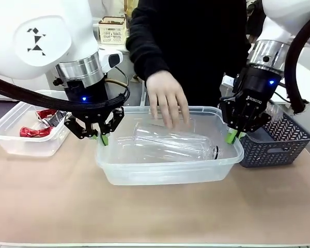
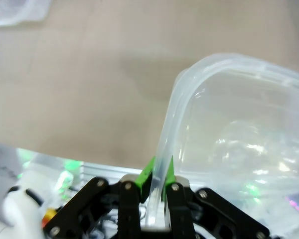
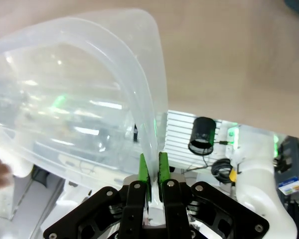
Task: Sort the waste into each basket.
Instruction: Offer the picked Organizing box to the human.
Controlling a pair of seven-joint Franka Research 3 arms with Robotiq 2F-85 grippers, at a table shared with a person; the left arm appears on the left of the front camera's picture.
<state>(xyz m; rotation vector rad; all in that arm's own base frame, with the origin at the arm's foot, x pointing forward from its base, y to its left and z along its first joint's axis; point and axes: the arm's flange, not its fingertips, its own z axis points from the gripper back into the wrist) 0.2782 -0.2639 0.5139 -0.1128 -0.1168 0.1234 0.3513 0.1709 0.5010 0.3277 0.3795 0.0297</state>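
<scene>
A large clear basket (image 1: 165,173) sits mid-table with a clear plastic bottle (image 1: 170,142) lying on its side inside. My left gripper (image 1: 102,137) is shut on the rim at the basket's left end; in the left wrist view that gripper (image 2: 158,172) pinches the rim (image 2: 172,129) between its green pads. At the right end, my right gripper (image 1: 231,137) is shut on the rim too, and the right wrist view shows this gripper (image 3: 153,169) clamping the rim (image 3: 144,114). A person's hand (image 1: 168,101) hovers over the basket's back edge. A second clear basket (image 1: 20,142) at far left holds red cans (image 1: 33,132).
A dark grey slotted basket (image 1: 276,144) stands just right of the central basket, behind my right gripper. The person in black stands close to the table's far edge. Bare tabletop (image 1: 155,212) stretches along the near side.
</scene>
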